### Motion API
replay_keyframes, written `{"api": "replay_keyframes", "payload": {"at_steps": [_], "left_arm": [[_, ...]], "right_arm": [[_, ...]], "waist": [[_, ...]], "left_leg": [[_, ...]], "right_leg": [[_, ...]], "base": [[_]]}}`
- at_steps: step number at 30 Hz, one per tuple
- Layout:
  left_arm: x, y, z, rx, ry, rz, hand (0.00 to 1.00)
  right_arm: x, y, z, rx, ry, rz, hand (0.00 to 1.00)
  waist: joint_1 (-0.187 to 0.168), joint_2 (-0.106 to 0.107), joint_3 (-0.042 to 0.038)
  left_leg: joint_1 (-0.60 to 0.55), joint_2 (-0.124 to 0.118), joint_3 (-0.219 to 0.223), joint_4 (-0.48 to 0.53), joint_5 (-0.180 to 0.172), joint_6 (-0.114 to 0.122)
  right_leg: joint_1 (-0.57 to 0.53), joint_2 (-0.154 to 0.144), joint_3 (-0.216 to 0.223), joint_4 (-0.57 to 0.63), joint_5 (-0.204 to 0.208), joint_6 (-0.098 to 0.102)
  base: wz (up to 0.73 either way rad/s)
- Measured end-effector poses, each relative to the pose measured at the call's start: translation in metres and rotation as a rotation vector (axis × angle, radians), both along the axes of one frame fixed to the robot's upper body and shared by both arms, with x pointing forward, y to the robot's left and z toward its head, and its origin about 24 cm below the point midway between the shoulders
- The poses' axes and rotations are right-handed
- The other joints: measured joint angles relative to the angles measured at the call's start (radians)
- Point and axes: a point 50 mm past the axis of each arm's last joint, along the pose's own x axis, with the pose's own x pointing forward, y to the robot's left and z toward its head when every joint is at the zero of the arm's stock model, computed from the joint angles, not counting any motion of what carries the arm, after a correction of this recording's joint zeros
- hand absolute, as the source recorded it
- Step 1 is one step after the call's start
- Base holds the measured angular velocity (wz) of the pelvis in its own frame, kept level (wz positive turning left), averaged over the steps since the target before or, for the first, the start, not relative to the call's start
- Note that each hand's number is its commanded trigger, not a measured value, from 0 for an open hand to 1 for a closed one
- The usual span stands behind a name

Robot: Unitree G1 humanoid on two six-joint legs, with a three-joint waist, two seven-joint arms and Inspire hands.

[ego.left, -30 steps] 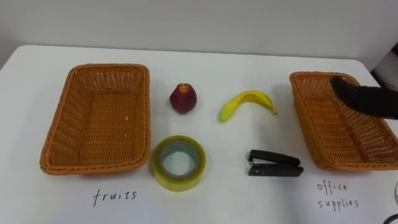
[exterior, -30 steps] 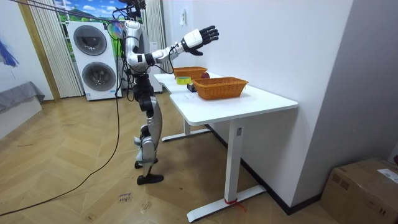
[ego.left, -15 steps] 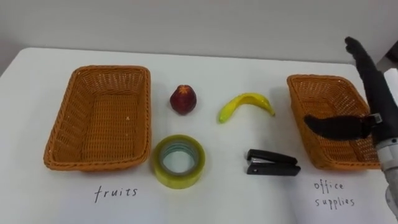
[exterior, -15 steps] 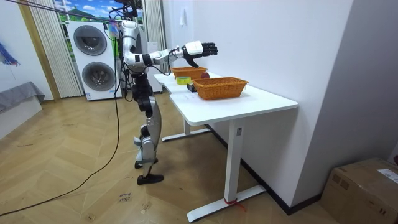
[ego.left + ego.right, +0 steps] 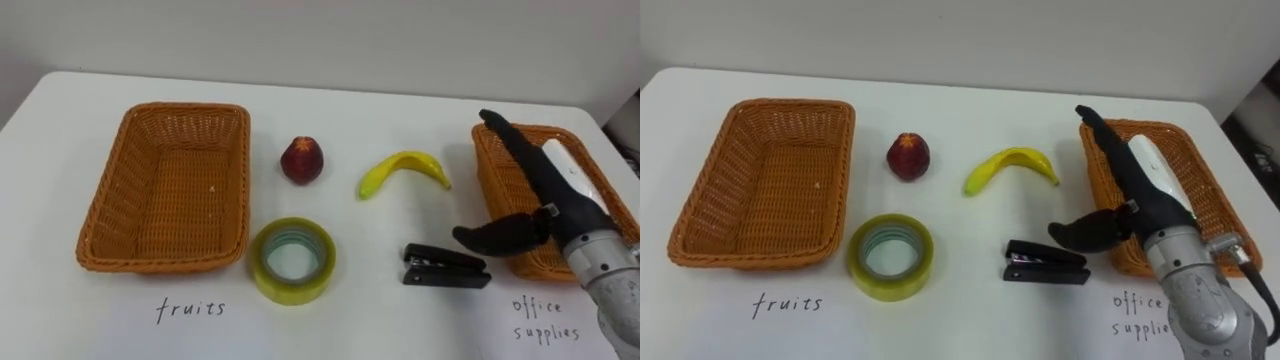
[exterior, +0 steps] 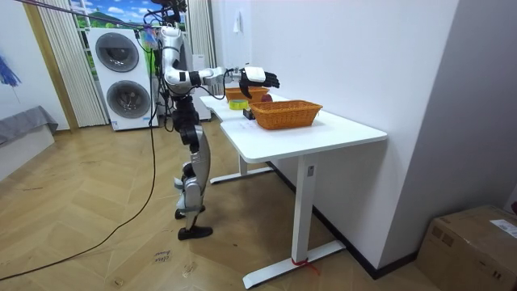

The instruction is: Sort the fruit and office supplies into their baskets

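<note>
On the white table [image 5: 340, 110] lie a red apple [image 5: 302, 160], a yellow banana [image 5: 403, 170], a roll of yellowish tape [image 5: 291, 260] and a black stapler [image 5: 444, 268]. The left wicker basket [image 5: 112, 215] stands above the word "fruits". The right wicker basket [image 5: 492, 170] stands above "office supplies". Both baskets hold nothing that I can see. My right hand [image 5: 545, 195] hangs open over the right basket's left side, fingers straight and pointing away, thumb spread just above the stapler's right end. In the room view my right hand [image 6: 254, 77] reaches out over the table.
The table's far edge meets a white wall. In the room view I stand at the table's long side, with washing machines [image 6: 123, 77] behind me and a cardboard box [image 6: 472, 246] on the wooden floor at the room view's right.
My right hand has come down from above the right basket and moved left toward the stapler. The whole picture has shifted slightly.
</note>
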Motion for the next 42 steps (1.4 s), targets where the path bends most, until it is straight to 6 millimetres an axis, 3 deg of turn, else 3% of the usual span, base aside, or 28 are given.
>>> {"api": "replay_keyframes", "payload": {"at_steps": [42], "left_arm": [[0.006, -0.002, 0.0, -0.003, -0.012, -0.023, 0.0]], "right_arm": [[0.003, 0.013, 0.004, -0.041, 0.103, 0.153, 0.0]], "waist": [[0.032, -0.002, 0.0013]], "left_leg": [[0.003, 0.002, 0.001, 0.002, 0.0, 0.0]], "right_leg": [[0.001, 0.002, 0.001, 0.001, 0.003, -0.002]], "base": [[0.0]]}}
